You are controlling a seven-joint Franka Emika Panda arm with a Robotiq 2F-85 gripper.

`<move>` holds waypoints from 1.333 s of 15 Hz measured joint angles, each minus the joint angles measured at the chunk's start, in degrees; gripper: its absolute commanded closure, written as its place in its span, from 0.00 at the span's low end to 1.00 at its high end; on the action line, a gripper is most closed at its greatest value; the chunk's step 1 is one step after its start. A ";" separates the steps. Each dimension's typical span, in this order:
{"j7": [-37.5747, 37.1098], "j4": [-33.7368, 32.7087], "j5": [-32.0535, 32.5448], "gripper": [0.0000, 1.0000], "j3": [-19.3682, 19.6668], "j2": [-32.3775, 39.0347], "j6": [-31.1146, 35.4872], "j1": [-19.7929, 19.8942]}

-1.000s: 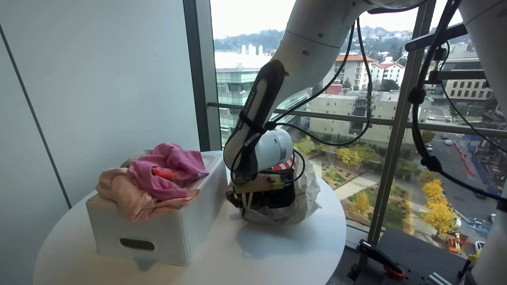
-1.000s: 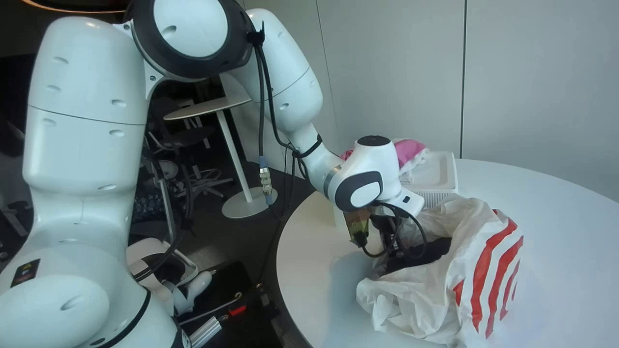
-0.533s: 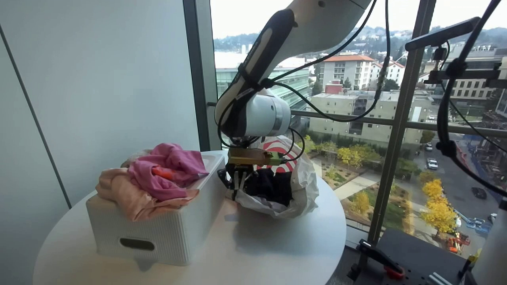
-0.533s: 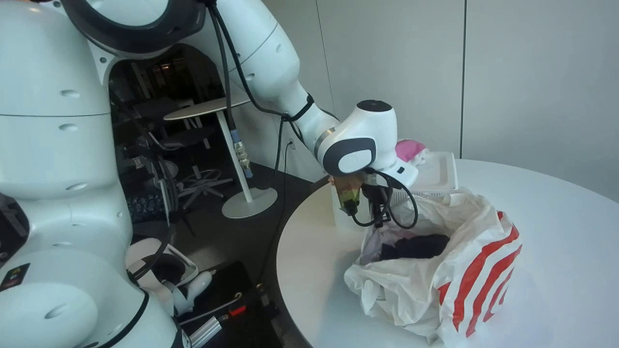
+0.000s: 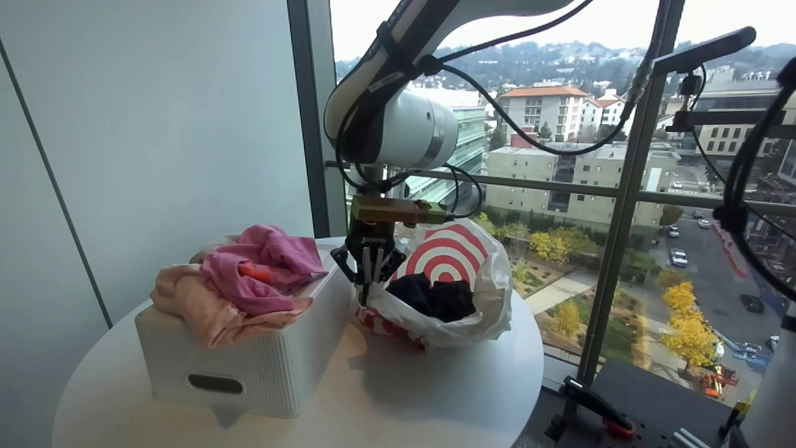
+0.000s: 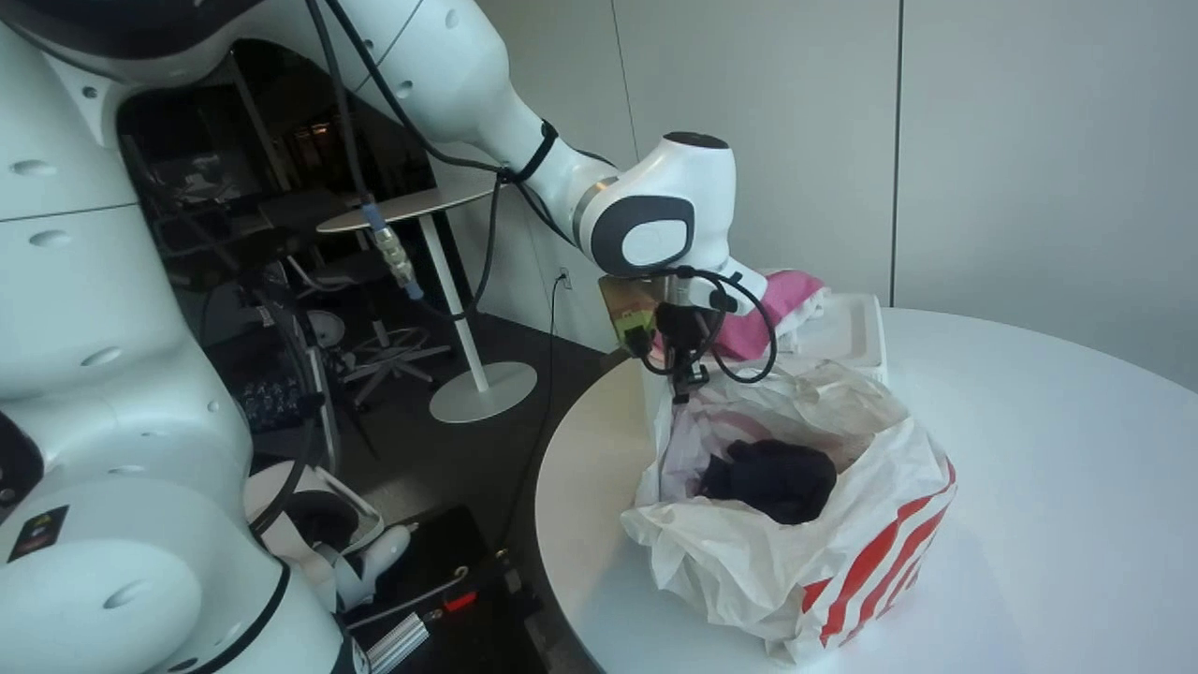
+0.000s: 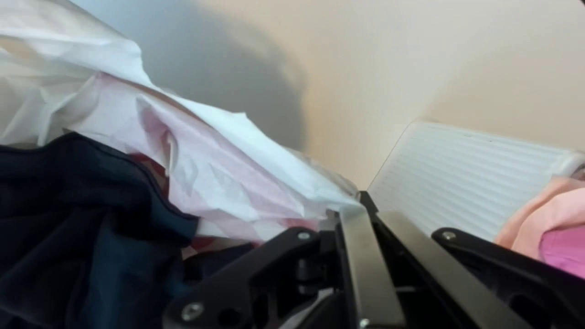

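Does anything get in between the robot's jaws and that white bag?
Nothing visible does. The jaws appear closed right on the rim of the white bag. The dark cloth lies inside the bag, clear of the pinched edge, and the white box stands beside, not between.

Diffuse daylight enters through the window [image 5: 547, 182], the sky [image 5: 615, 25] bleached near-white. Beside the white plastic bag [image 5: 497, 305], a soft shadow [image 5: 413, 376] dims the round tabletop [image 5: 373, 414]. In an exterior view, the background room [image 6: 281, 206] is dark. The wrist view is softly focused, with cream-tinted light and bluish shade.
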State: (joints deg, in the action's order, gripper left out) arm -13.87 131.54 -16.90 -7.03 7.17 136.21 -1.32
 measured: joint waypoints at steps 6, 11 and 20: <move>2.99 -0.55 -1.66 0.51 -0.02 0.61 -5.42 -1.48; -8.20 -0.66 9.91 0.13 0.48 -3.26 -11.36 -2.85; -16.55 -3.64 25.93 0.00 -2.22 -10.98 -5.60 -5.93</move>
State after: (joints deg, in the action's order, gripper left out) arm -30.43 127.90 9.03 -9.25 -3.81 130.62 -7.25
